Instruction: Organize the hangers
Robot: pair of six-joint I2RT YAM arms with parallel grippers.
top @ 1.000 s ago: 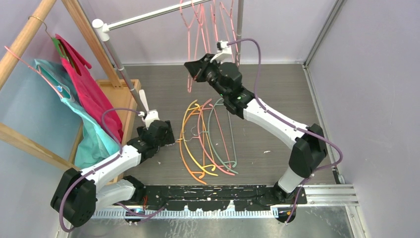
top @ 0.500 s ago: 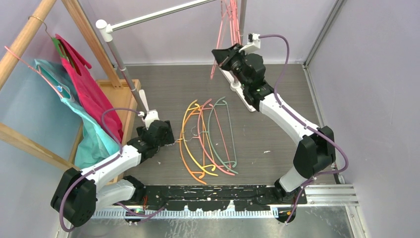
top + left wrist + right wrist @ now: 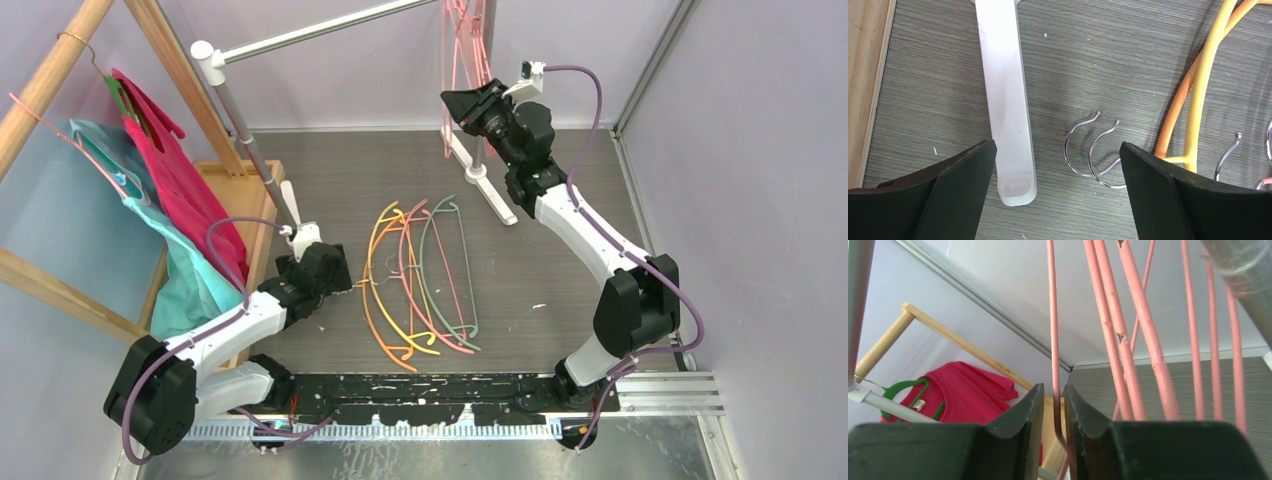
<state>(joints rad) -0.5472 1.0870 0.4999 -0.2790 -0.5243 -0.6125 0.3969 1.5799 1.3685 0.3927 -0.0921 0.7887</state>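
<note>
Right fingers (image 3: 1018, 425) are sitting narrowly parted around 1 thin pink wire hanger (image 3: 1052, 340); left fingers (image 3: 948, 185) are resting spread. Withdrawing crookedly risks snagging and unhooking it.

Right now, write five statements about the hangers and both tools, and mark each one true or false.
1. The left tool is open and holds nothing. True.
2. Every bare hanger hangs from the rail. False: the pink hangers hang there, but the curved hangers lie flat on the table.
3. A pink wire runs between the fingers of the right tool. True.
4. The magenta garment lies on the table. False: it hangs at the wooden rack on the left.
5. Two metal hooks lie on the table under the left tool. True.
</note>
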